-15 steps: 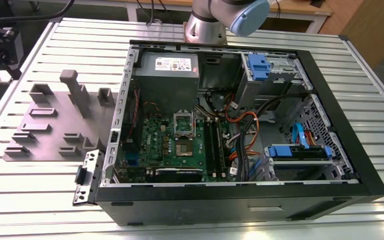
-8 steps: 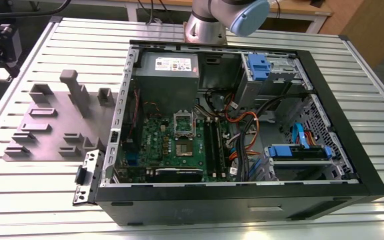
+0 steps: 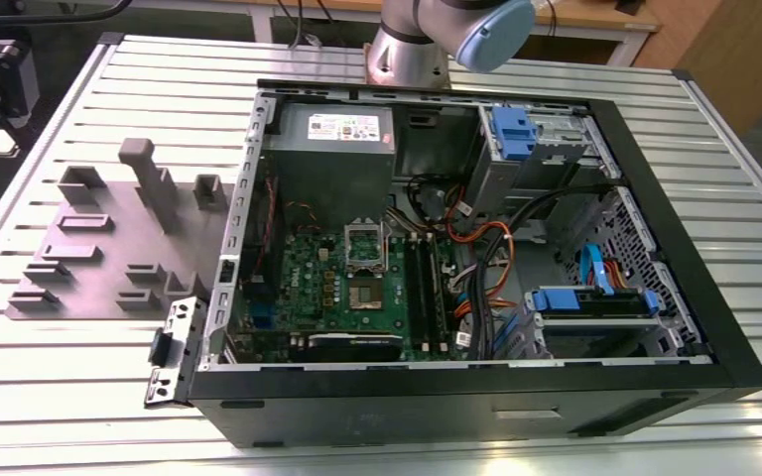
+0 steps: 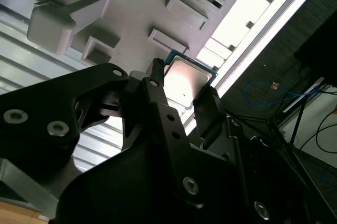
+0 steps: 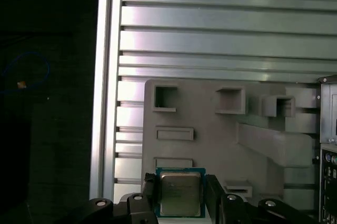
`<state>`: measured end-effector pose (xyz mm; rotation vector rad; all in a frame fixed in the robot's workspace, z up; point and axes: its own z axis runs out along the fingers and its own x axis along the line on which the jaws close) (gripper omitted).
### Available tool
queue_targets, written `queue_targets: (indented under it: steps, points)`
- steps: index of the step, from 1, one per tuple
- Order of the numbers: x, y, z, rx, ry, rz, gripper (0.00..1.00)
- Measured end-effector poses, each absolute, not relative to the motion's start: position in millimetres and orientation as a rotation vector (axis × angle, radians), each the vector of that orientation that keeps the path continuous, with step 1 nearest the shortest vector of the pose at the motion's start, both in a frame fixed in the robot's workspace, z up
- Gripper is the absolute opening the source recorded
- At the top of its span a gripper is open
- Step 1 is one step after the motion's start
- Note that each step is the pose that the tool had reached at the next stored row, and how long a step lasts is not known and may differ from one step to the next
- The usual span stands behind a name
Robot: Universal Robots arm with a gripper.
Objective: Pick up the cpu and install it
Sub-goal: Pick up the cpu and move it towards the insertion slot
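Robot gripper (image 5: 180,183) holding the cpu (image 5: 180,195) over a grey plastic tray (image 5: 210,140).
Its two black fingers (image 5: 211,192) press against the chip's opposite edges, silvery top showing, near the tray's edge.

Open overhead, crowded sideways
In the exterior view, hemmed at three o'clock of the socket (image 3: 365,290) by memory sticks (image 3: 421,288) and cables (image 3: 480,248); at nine of the case (image 3: 487,397), raised blocks (image 3: 156,183) facing the gripper (image 5: 180,184) clamping the cpu (image 5: 180,196).
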<state>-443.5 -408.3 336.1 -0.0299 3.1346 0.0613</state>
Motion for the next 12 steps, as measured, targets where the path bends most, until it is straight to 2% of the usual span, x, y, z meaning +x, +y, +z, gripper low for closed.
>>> queue_targets:
  steps: [12]
  points:
    - [-440.7, -408.1, 336.4, -0.03, 3.135, 0.06, 0.47]
